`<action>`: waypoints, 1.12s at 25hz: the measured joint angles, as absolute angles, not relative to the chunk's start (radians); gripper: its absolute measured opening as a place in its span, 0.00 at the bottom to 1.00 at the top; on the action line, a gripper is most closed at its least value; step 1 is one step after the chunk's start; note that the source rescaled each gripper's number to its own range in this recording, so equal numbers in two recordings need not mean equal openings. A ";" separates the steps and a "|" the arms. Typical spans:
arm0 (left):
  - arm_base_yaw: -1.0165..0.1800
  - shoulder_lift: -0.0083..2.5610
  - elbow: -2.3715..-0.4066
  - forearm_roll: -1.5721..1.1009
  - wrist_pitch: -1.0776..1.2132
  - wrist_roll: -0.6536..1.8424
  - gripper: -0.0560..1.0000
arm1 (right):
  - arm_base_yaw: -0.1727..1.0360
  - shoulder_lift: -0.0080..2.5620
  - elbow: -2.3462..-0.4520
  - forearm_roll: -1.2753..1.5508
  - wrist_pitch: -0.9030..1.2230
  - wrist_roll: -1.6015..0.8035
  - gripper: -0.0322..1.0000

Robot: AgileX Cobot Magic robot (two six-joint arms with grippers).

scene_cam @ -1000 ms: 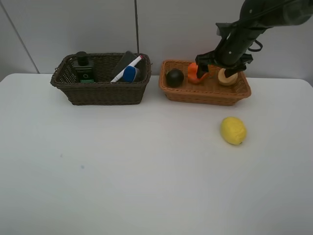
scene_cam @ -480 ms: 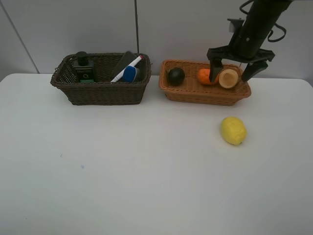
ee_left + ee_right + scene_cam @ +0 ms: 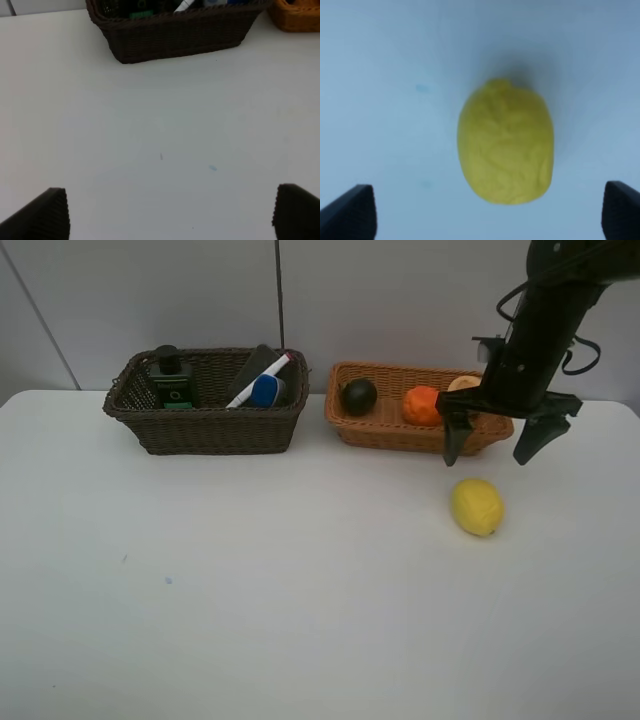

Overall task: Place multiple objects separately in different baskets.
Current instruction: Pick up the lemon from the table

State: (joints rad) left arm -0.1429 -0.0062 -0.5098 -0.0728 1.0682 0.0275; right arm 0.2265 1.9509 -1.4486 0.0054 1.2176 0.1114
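Both sets of jaws stand wide apart and hold nothing. Left gripper (image 3: pixel 170 215): seen only in its wrist view, fingers spread over bare white table (image 3: pixel 250 580), well short of the dark brown basket (image 3: pixel 205 430). That deeper basket sits at the table's far left edge, near the grey wall (image 3: pixel 150 290), and holds the dark green bottle (image 3: pixel 171 378), the black eraser (image 3: pixel 256 362), the white pink-tipped marker (image 3: pixel 262 378) and the white blue-capped bottle (image 3: pixel 265 391). A narrow strip of table separates it from the light orange-tan basket (image 3: pixel 400 432), which holds the dark mangosteen (image 3: pixel 358 396), the orange (image 3: pixel 422 405) and, partly hidden behind the arm, the peach (image 3: pixel 464 384). Right gripper (image 3: pixel 497 448): it hangs in front of this basket's right end, fingertips pointing down and clear of the wicker. The lemon (image 3: pixel 477 506) lies alone on the table just in front of the gripper, touching neither finger; in the right wrist view it sits centred between them. Open table extends all around the lemon and across the whole near half.
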 joint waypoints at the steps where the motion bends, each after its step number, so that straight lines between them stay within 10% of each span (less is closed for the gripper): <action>1: -0.143 -0.006 -0.510 -0.073 1.068 0.027 1.00 | 0.226 1.942 -1.427 0.005 1.218 0.111 1.00; 28: -0.143 -0.006 -0.510 -0.073 1.068 0.027 1.00 | 0.226 2.028 -1.176 0.000 0.799 0.053 1.00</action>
State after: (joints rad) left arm -0.1429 -0.0062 -0.5098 -0.0728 1.0682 0.0275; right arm 0.2265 2.0282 -1.1758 0.0000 0.7993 0.0531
